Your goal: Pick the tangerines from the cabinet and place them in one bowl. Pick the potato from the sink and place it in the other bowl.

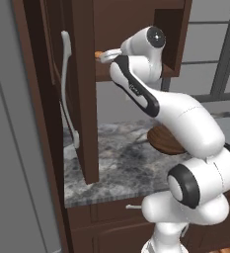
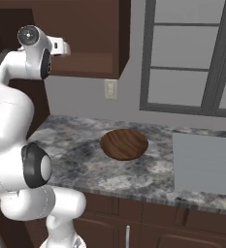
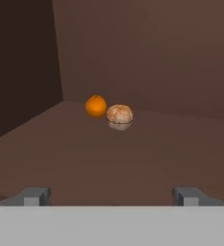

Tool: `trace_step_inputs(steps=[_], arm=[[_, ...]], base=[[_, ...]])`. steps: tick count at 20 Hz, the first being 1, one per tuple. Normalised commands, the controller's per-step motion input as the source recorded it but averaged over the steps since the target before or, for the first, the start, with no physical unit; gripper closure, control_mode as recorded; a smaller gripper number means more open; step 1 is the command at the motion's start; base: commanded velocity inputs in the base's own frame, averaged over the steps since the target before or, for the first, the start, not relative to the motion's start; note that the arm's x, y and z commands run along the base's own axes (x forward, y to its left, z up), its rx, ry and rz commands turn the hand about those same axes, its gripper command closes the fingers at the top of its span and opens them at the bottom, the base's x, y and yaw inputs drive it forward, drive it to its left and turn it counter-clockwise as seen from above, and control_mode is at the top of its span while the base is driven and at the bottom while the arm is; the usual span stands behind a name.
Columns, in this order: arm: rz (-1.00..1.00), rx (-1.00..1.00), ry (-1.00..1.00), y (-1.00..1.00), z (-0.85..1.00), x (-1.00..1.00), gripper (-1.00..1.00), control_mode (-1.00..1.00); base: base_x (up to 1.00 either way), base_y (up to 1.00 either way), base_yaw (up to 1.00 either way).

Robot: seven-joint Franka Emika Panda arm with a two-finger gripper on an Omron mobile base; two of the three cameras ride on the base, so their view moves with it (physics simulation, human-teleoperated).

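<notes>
End effector (image 3: pixel 111 196) released, nothing held, aimed into cabinet (image 1: pixel 87 89) at whole tangerine (image 3: pixel 95 105) touching peeled tangerine (image 3: pixel 119 116) near the cabinet's back corner; lined up for the grab.

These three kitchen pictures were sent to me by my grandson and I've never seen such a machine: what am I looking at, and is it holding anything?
It is a white robot arm in a computer-drawn kitchen. Two pictures come from cameras behind it, one on its left and one on its right. The third comes from a camera on its hand, looking into the dark wooden cabinet that it reaches into. On the cabinet shelf there lie an orange tangerine and, touching it, a paler peeled one. The gripper has its jaws wide open, short of the fruit, so it holds nothing. On the marbled counter stands an empty wooden bowl.
</notes>
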Motion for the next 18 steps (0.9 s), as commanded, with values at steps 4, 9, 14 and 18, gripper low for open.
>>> trace_step_inputs(steps=[4,9,14,18], arm=[[0.0,0.0,0.0,0.0,-0.09,0.37,-1.0,-1.0],[0.0,0.0,0.01,0.01,0.0,0.4,-1.0,-1.0],[0.0,0.0,0.01,0.05,0.0,0.31,-1.0,-1.0],[0.0,0.0,0.0,0.11,0.0,0.27,-1.0,-1.0]], base=[[0.0,0.0,0.0],[0.0,0.0,0.0],[0.0,0.0,0.0],[0.0,0.0,0.0]])
